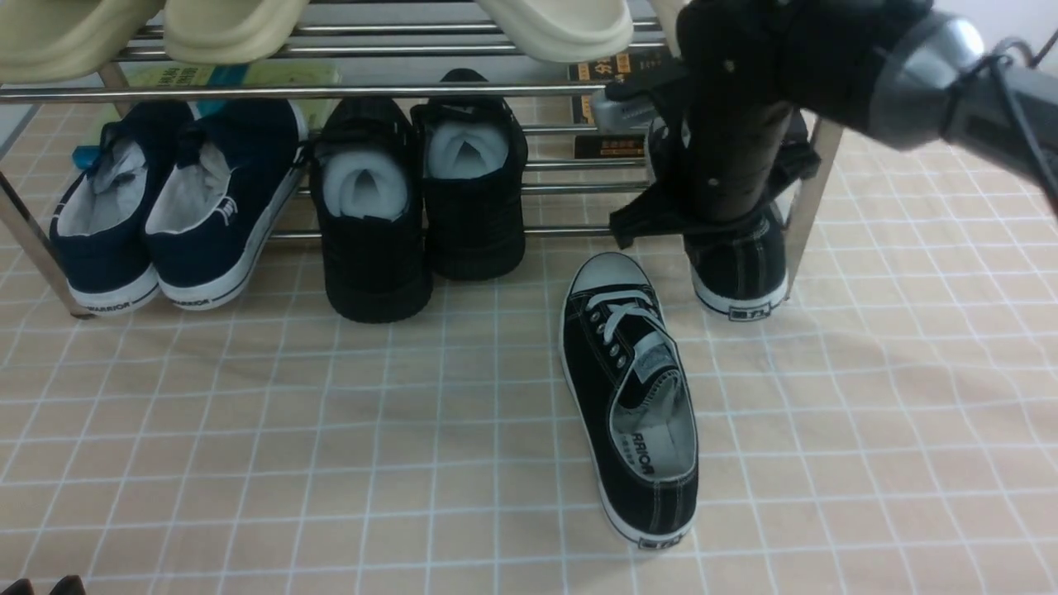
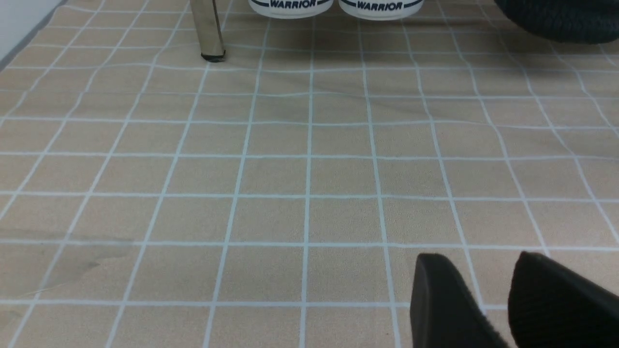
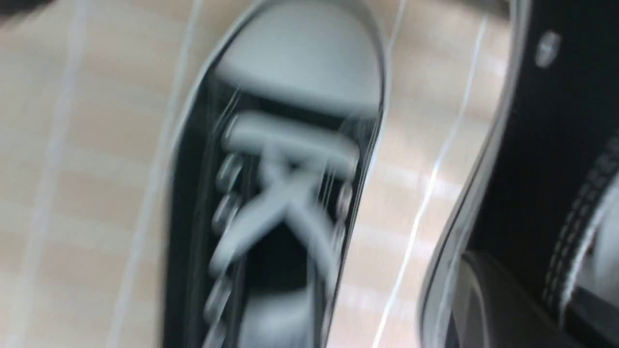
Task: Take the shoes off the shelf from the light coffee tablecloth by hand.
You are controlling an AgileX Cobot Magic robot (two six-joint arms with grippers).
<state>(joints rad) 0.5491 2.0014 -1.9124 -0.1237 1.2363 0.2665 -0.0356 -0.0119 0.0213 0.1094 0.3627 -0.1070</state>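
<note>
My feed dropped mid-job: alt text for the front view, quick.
The right tool is at one black sneaker at the rack's right end; its mate lies out on the checked cloth. A navy pair and a paper-stuffed black pair stand left of it in the rack.

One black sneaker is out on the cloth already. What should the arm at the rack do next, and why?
Probably draw the second black sneaker off the shelf. The right gripper is at it, though its grip is unclear, while the first sneaker lies on the tablecloth.
</note>
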